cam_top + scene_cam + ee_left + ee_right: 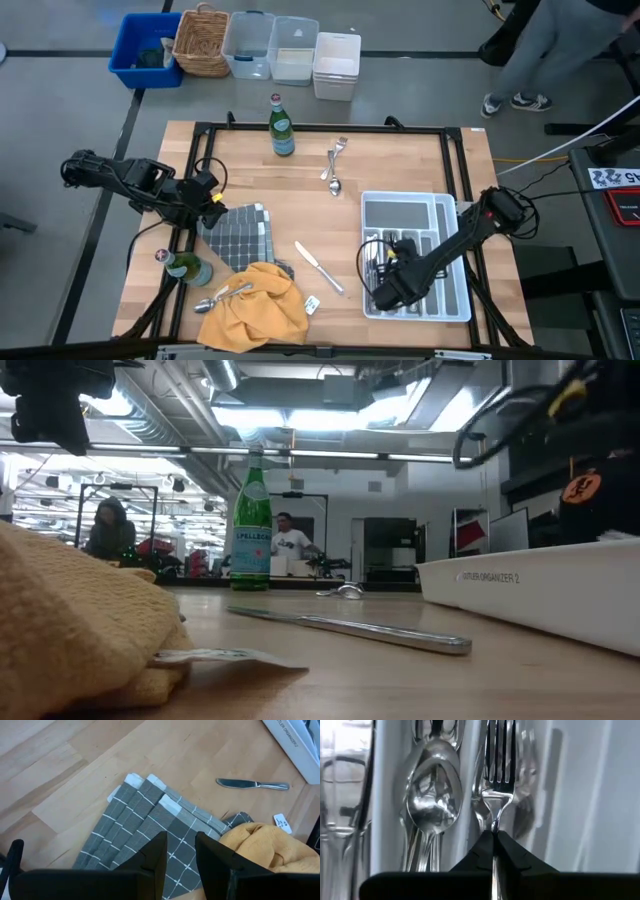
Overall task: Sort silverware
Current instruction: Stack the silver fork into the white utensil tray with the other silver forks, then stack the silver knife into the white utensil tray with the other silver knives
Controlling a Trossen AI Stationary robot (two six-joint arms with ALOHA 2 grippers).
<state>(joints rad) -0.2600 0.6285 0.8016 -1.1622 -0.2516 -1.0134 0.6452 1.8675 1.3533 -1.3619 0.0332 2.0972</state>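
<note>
My right gripper (pixel 385 292) hangs over the near left part of the white divided tray (pixel 455 215), shut on a silver fork (pixel 498 780). Under it, spoons (pixel 431 805) and forks lie in the tray's compartments. On the table lie a knife (pixel 318 267) in the middle, a fork and a spoon (pixel 335 168) at the far middle, and spoons (pixel 222 298) on the yellow cloth (pixel 255 310). My left gripper (pixel 181 845) stands open over the grey checked cloth (pixel 242 235), holding nothing. My right gripper pinches the fork's handle just behind its neck (pixel 494 826) between its two fingers (pixel 512 851). They come from above, pointing steeply down, and stand across the fork. The tines stick out past the fingertips over a tray compartment; whether the fork touches the pieces below cannot be told.
A green bottle (pixel 282 125) stands at the table's far edge, another (pixel 186 268) at the near left beside the yellow cloth. A small white tag (pixel 311 304) lies near the cloth. Bins and a basket (pixel 203 40) stand on the floor beyond the table.
</note>
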